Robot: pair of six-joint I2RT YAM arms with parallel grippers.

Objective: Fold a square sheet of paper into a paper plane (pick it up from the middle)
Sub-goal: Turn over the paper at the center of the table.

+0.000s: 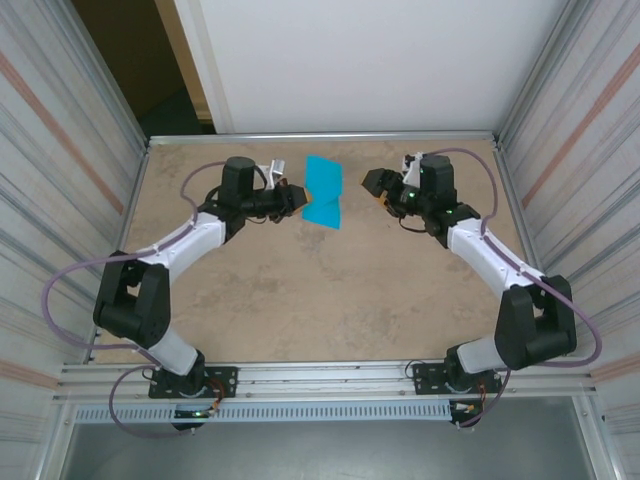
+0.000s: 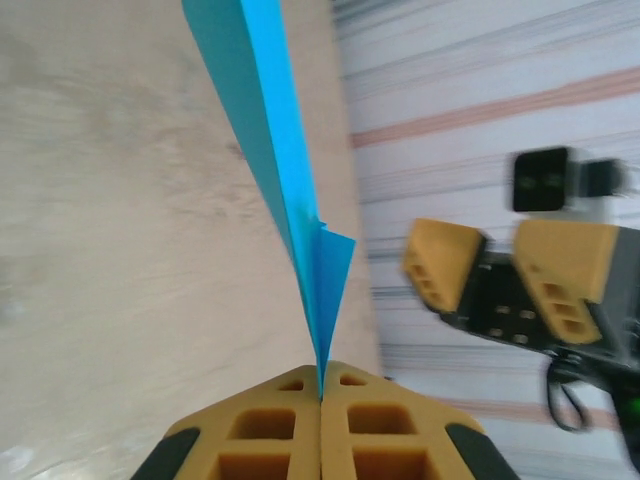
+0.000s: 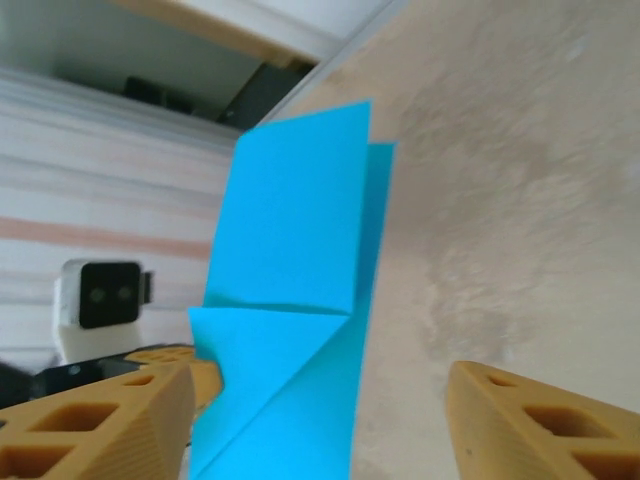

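The folding looks partway done to me: the left gripper (image 2: 321,395) has its fingers pressed shut on one edge of the already creased square sheet of paper (image 3: 300,250), which stands edge-on out from their tips. The right gripper (image 1: 378,185) faces it with fingers spread wide, the paper just ahead of their gap. The next move calls for those open fingers to close lightly on the free side; I count one sheet and two grippers.

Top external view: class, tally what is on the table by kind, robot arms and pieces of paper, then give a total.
Robot arms: 2, the left arm and the right arm
Pieces of teal-blue paper: 1
Total: 3
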